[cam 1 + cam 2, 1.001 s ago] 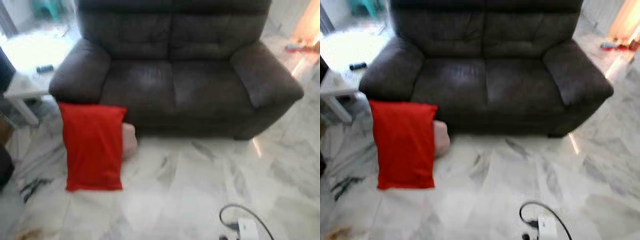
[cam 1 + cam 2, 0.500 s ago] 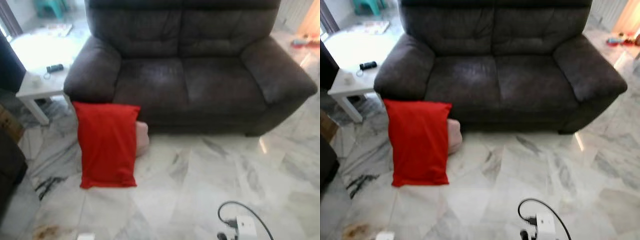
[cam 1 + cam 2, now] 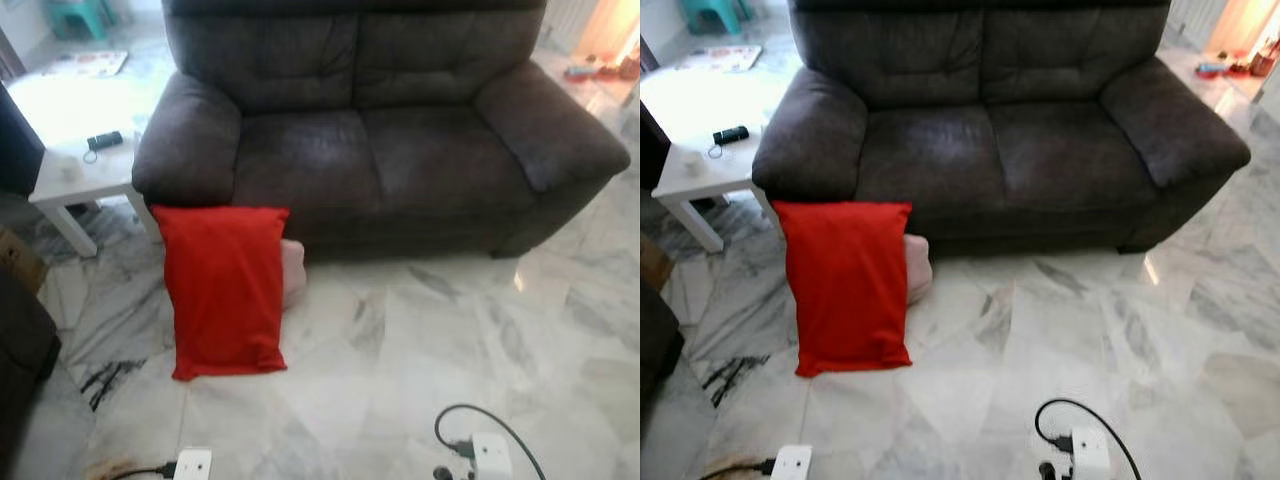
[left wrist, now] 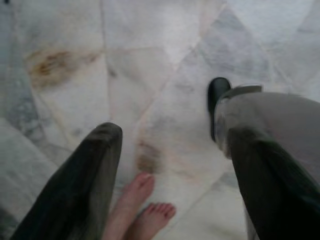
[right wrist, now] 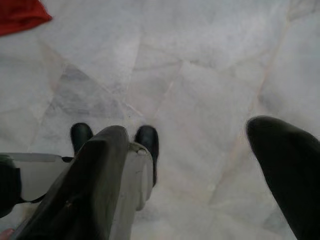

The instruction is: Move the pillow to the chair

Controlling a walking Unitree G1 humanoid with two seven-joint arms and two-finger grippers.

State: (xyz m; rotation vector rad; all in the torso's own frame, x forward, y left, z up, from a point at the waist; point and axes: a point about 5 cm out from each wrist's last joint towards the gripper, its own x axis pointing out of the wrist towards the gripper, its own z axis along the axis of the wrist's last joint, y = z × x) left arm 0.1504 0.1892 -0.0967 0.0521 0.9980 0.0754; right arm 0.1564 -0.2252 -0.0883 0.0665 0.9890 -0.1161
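A dark brown two-seat sofa [image 3: 385, 130] stands across the marble floor [image 3: 400, 370]. The red pillow [image 3: 225, 290] leans upright against the sofa's front, below its armrest, its lower edge on the floor, with a pale pink cushion [image 3: 293, 272] tucked just behind it. Beside that armrest is a small white bench [image 3: 75, 185] carrying a black remote [image 3: 104, 141]. The white boxes with black cables are parts of the two grippers, held above the floor.

Both arms hang low, well away from the pillow. The left gripper [image 4: 170, 165] has its fingers [image 4: 85, 185] apart above bare floor, a person's bare feet [image 4: 142, 212] beneath them. The right gripper [image 5: 195, 170] also holds its fingers [image 5: 287, 170] apart, the pillow's corner far beyond their tips.
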